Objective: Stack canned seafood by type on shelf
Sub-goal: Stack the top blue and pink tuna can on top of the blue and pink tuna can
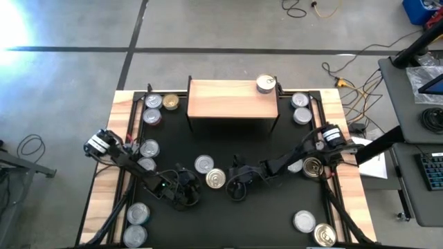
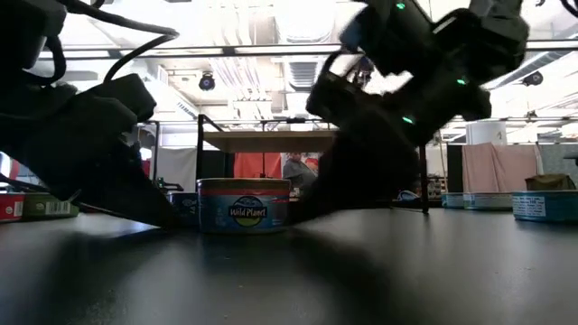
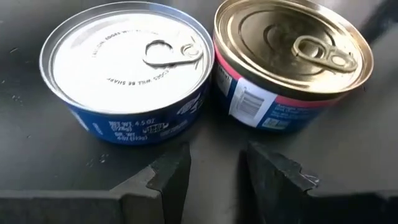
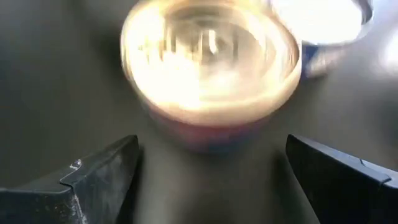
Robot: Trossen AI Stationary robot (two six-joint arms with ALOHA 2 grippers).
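Note:
The shelf point(image 1: 232, 99) stands at the table's far middle with one silver-topped tin point(image 1: 266, 84) on its top's right end. A silver-topped blue tin point(image 1: 204, 164) and a gold-topped tin point(image 1: 216, 178) with a red and blue label stand side by side on the black mat. My left gripper point(image 1: 190, 188) is just near-left of them, low, its fingers point(image 3: 168, 174) a narrow gap apart and empty. My right gripper point(image 1: 234, 181) is just right of the gold-topped tin point(image 4: 208, 68), wide open and empty. The low view shows a blue-labelled tin point(image 2: 244, 205) between the two arms.
More tins stand along the mat's edges: several at the left point(image 1: 151, 116) point(image 1: 149, 147) point(image 1: 138, 213), two at the far right point(image 1: 300, 100) point(image 1: 302, 115), two under the right arm point(image 1: 313, 167), two at the near right point(image 1: 304, 221) point(image 1: 324, 235). The mat's near middle is bare.

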